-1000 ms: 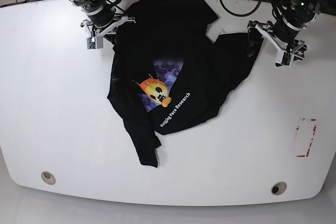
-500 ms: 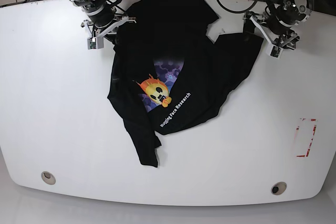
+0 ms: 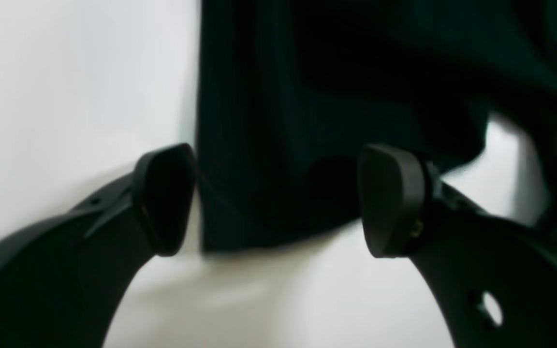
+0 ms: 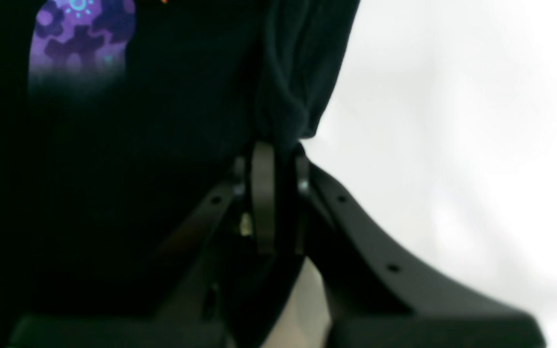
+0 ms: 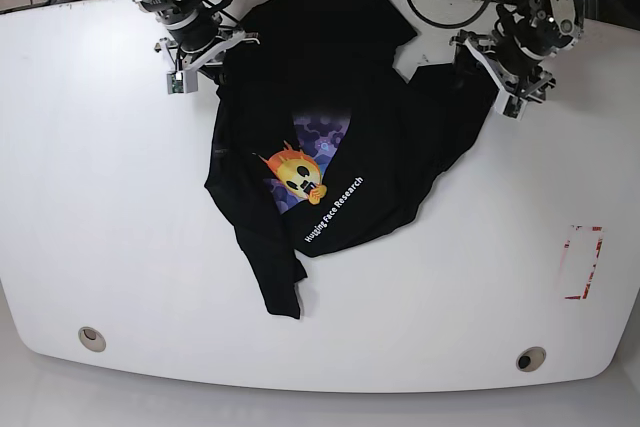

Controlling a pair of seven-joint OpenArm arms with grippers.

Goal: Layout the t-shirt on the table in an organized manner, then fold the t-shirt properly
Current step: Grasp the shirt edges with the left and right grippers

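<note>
The black t-shirt point(image 5: 340, 137) lies crumpled at the back middle of the white surface point(image 5: 110, 237), folds hiding much of its purple print; white lettering reads "Hugging Face Research". The right gripper point(image 5: 203, 55) has its fingers point(image 4: 263, 193) pinched together on a bunched fold of cloth. The left gripper point(image 5: 493, 75) has its fingers point(image 3: 162, 198) spread apart astride a blurred edge of the shirt.

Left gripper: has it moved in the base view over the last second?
Yes. The left gripper has moved toward the t-shirt, away from the red-and-white tape mark, and now straddles the shirt's edge.
</note>
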